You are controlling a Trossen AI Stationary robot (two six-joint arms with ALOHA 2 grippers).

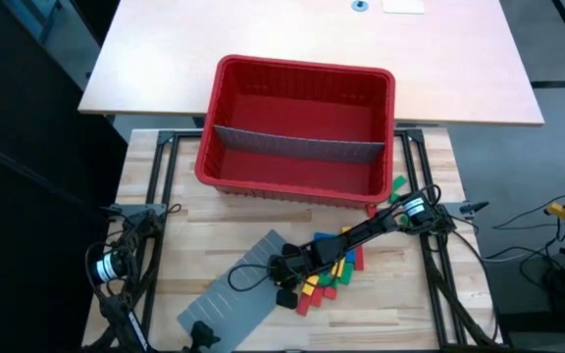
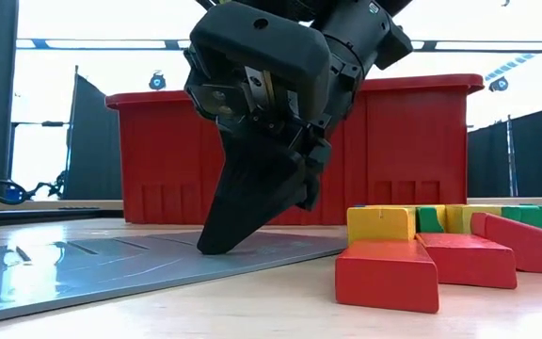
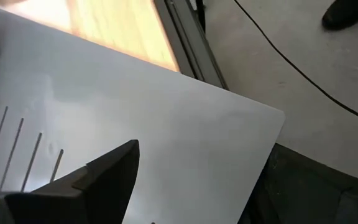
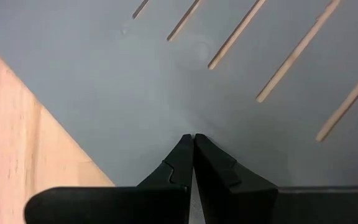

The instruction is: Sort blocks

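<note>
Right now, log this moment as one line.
right gripper: shut, tip on grey slotted panel | left gripper: over same panel | blocks: table | red bin: no blocks

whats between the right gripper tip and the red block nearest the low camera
Only a bare strip: the grey panel's edge, then wooden table, between right gripper and red block, in the low view.
</note>
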